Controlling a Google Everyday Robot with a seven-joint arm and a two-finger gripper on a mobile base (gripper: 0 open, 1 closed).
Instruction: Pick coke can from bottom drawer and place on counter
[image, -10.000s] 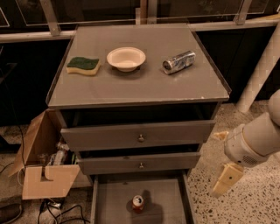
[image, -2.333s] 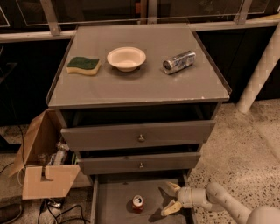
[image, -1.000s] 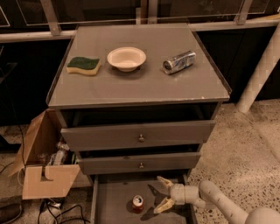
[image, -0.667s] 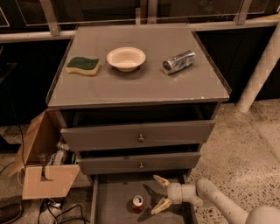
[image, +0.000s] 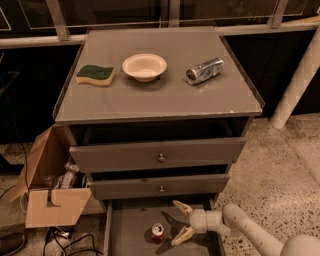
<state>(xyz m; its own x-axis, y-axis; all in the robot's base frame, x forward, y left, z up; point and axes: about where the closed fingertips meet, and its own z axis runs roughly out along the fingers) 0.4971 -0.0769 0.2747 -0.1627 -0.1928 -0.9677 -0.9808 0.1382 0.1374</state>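
Camera view: upright coke can (image: 157, 232), tool (image: 175, 223) beside.

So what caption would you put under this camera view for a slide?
Open gripper low inside the wide grey bottom drawer, beside the upright small red coke can, not yet holding it.

Dim warm overhead light; surroundings dark. The gripper (image: 179, 221), fingers (image: 182, 207) spread in the bottom drawer (image: 131, 236), throws a shadow on its floor.
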